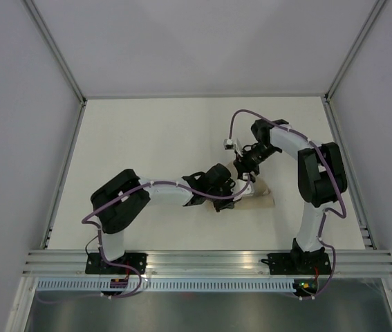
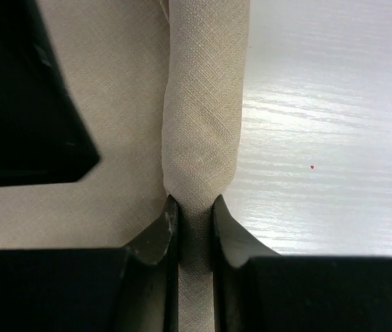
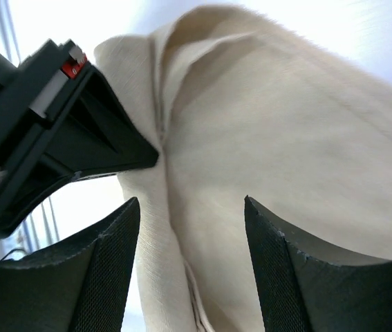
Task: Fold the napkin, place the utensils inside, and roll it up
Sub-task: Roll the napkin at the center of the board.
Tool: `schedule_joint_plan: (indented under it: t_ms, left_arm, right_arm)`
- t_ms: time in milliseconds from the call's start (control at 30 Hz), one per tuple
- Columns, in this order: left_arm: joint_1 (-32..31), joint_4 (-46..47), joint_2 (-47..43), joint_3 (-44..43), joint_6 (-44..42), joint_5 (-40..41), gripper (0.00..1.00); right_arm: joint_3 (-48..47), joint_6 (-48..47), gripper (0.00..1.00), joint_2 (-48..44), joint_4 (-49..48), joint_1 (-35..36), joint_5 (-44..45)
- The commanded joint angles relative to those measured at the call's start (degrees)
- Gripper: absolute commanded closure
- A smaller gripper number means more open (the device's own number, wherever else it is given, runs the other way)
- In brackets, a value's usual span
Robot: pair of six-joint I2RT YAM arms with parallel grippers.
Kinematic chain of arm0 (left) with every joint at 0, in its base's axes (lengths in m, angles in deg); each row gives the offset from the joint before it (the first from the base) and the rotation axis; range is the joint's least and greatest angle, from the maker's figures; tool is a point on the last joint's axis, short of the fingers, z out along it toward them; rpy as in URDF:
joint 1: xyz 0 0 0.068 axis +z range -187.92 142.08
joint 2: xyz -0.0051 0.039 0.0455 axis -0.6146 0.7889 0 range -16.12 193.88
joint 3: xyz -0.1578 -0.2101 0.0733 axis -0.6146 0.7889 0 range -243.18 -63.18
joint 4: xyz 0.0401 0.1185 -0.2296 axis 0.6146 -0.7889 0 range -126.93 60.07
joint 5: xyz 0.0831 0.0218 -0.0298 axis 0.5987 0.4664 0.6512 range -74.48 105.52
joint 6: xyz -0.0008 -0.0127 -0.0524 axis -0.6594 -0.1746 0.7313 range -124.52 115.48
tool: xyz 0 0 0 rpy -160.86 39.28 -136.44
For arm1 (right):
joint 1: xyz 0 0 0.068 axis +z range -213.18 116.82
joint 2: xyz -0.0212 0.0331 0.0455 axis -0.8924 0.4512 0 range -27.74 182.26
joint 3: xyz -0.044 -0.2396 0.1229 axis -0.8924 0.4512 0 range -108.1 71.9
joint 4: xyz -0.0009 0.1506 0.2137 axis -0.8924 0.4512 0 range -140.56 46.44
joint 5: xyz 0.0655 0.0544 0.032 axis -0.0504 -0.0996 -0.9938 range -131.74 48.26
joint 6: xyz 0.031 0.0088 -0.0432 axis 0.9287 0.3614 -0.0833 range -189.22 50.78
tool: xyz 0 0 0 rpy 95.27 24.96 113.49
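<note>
The tan napkin lies on the table right of centre, partly rolled. In the left wrist view its rolled edge runs up from my left gripper, which is shut on it. My left gripper sits at the napkin's left end. My right gripper hangs just above the napkin's far edge, open, with the cloth spread between and beyond its fingers. My right gripper holds nothing. The utensils are hidden.
The white table is bounded by metal frame rails on the left and right, and a slotted rail at the near edge. The left gripper's body shows close by in the right wrist view.
</note>
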Motion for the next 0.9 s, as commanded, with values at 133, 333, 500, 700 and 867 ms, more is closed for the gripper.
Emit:
schedule_joint_plan:
  t_ms: [133,333,500,700,867]
  left_arm:
    - [5.6,-16.7,8.1,-6.7,6.2,-15.8,0.98]
    - [9.8,-29.2,15.9,-17.7,7.9,-22.1,0.97]
    - [11.6,-36.6,21.6,-25.1,9.9,-25.0,0.94]
    - [13.3,-41.6,25.8,-29.5,10.4,-28.2,0.91]
    - [14.2,-44.6,28.1,-32.0,10.7,-31.6,0.90]
  right_arm:
    - [0.5,7.9,0.32,-9.8,-11.5,-5.0,1.5]
    - [10.2,10.7,0.33,-20.6,-20.4,-8.7,2.8]
    - [25.8,10.0,0.32,-35.3,-31.9,-9.3,3.9]
    - [37.7,8.3,0.31,-48.7,-38.5,-6.2,6.7]
    - [47.2,9.2,0.30,-53.4,-45.6,2.1,16.0]
